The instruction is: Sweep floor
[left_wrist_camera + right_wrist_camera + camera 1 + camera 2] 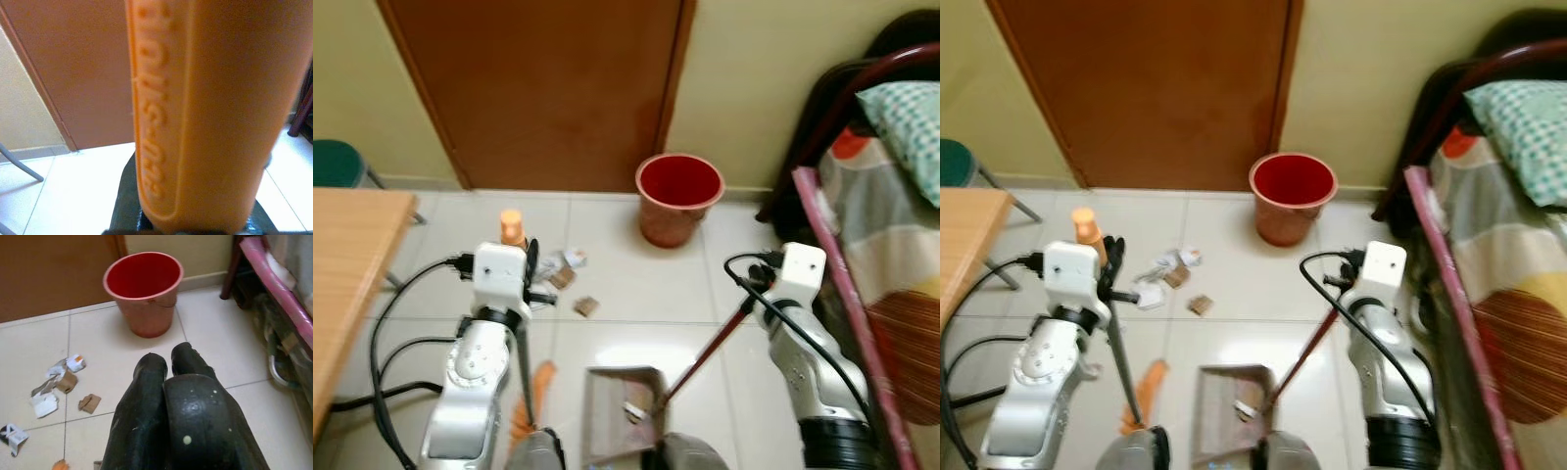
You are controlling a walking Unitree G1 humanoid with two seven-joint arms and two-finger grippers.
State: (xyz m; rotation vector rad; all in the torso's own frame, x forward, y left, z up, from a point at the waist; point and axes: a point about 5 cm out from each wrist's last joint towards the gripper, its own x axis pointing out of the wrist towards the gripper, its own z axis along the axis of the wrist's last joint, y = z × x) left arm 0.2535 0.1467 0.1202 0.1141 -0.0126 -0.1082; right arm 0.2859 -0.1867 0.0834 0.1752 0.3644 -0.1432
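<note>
The left claw (530, 262) grips the broom (523, 377) upright, orange handle (195, 112) up and bristles on the tile floor (626, 323); its embossed lettering is unreadable. The right claw (168, 363), pinched narrow, holds the dustpan (622, 411) by its red handle (710, 348), which slants down to the pan lying between the arms.

A brown door (543, 88) stands behind a red bucket (678, 198). A wooden table (347, 264) sits left, a green stool (335, 163) beyond; a bed (881, 245) lies right.
</note>
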